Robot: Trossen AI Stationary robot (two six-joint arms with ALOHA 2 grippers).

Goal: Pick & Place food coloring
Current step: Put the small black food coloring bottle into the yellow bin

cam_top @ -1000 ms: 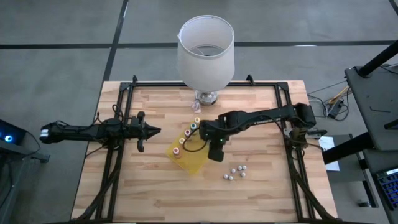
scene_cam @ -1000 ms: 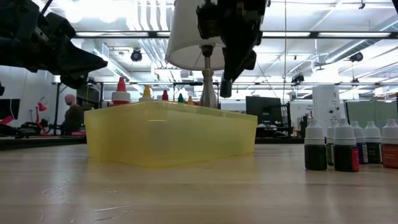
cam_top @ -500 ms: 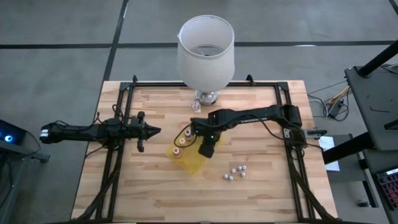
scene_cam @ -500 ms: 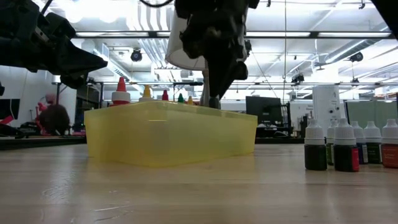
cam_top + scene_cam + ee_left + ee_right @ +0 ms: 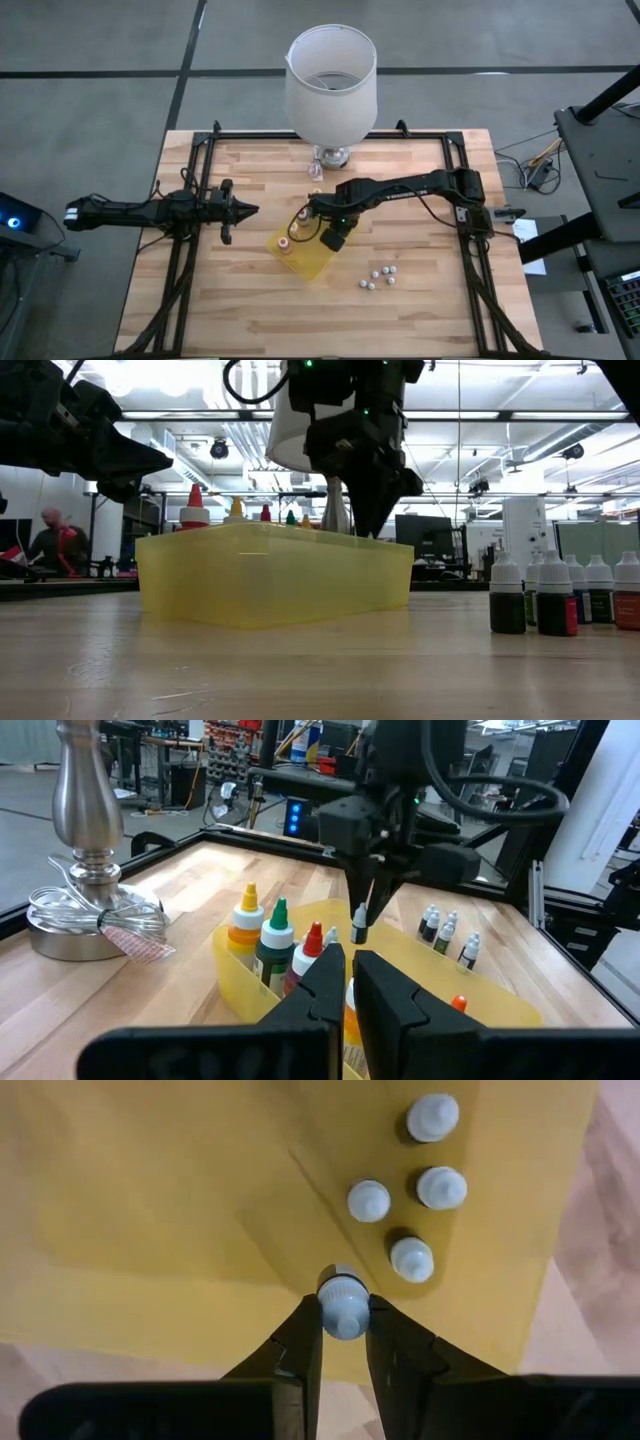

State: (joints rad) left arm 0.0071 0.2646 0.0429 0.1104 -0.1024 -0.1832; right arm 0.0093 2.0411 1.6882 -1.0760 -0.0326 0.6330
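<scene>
I am carrying a white-capped bottle (image 5: 343, 1302) pinched in the right pincer (image 5: 343, 1325) over the yellow tray (image 5: 312, 262); lowering and releasing should follow

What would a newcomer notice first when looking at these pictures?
The eye goes first to the big white lamp at the far edge of the table, and then to the yellow tray in the middle. The right gripper hangs over that tray, shut on a small white-capped bottle, while a row of bottles with coloured caps stands at one end of the tray. The left gripper waits shut on the left side.
</scene>
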